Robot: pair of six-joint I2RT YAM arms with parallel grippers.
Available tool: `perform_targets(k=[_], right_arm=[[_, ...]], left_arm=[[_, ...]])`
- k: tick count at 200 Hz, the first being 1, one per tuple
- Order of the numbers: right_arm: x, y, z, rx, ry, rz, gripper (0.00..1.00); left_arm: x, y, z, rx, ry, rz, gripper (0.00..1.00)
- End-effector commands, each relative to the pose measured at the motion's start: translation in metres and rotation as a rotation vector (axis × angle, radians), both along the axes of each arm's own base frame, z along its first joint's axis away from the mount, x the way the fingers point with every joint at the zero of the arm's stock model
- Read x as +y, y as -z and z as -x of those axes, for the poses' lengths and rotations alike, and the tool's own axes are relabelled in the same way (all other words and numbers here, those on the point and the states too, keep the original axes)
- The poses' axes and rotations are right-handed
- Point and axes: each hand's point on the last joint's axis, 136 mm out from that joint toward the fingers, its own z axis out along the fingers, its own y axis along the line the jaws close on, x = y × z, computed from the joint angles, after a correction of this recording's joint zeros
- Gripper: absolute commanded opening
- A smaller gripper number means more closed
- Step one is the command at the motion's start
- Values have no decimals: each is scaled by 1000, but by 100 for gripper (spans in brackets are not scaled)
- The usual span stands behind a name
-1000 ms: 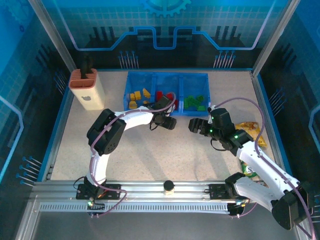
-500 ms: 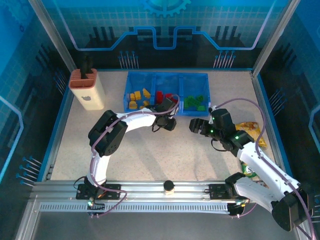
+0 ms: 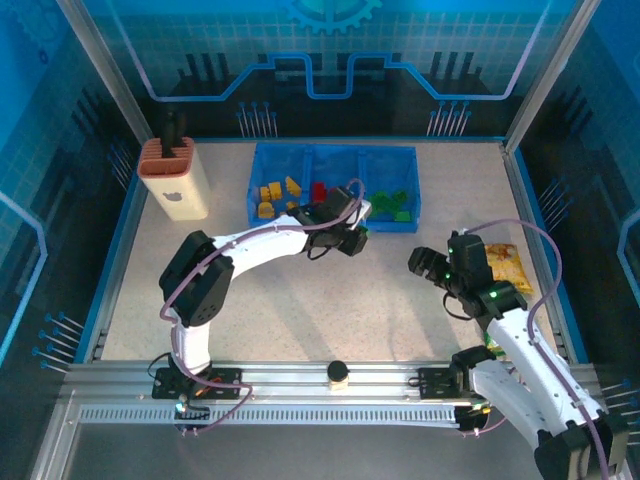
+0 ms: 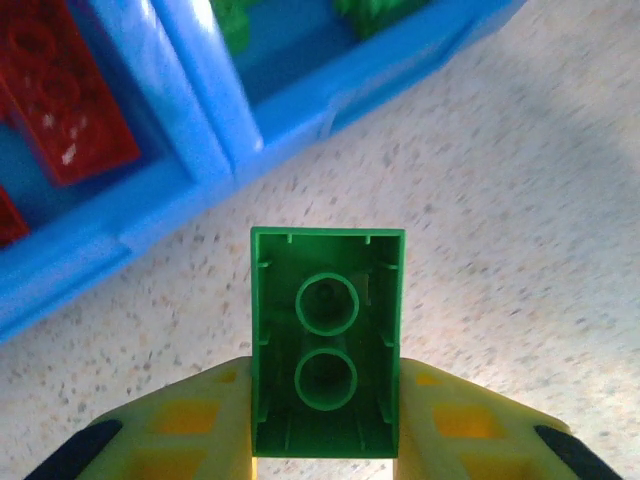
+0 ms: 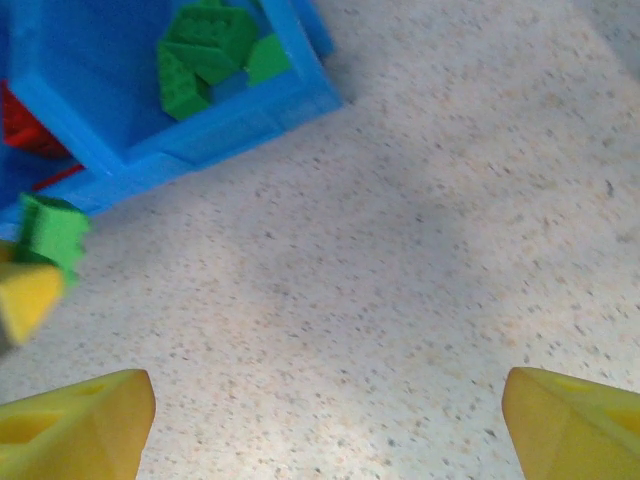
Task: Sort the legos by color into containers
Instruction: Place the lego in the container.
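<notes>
Left pincer point(image 4: 325, 405) grips small green plastic brick point(image 4: 326, 335)
Near translucent blue tray point(image 4: 400, 75); right pincer point(image 5: 322, 415) gapes, empty.

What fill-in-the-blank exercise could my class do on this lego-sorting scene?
1. The left arm's fingers are shut on a ___ lego.
2. In the tray, the red legos lie in the ___ compartment.
3. The right arm's fingers stand ___ over the bare table.
Missing words: green; middle; open.
</notes>
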Motion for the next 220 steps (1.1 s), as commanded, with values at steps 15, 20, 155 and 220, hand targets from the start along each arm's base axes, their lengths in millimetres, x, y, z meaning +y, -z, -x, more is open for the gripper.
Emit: perform_targets(k=[15,20,155,220], right_arm=[[-3,30,16,95,16,-17,91],[-2,32,17,101,14,-21,91],[2,40,27,98,-16,-52,91],[5,32,26,78,-23,-72,91]], left_arm=[[-30,-49,-12,-56,62,125,26],[-34,-51,-14,-56,67,135,26],[-63,-36,-82,-12,-12,128,28],[-65,-36,-92,-12,-22,121,53]])
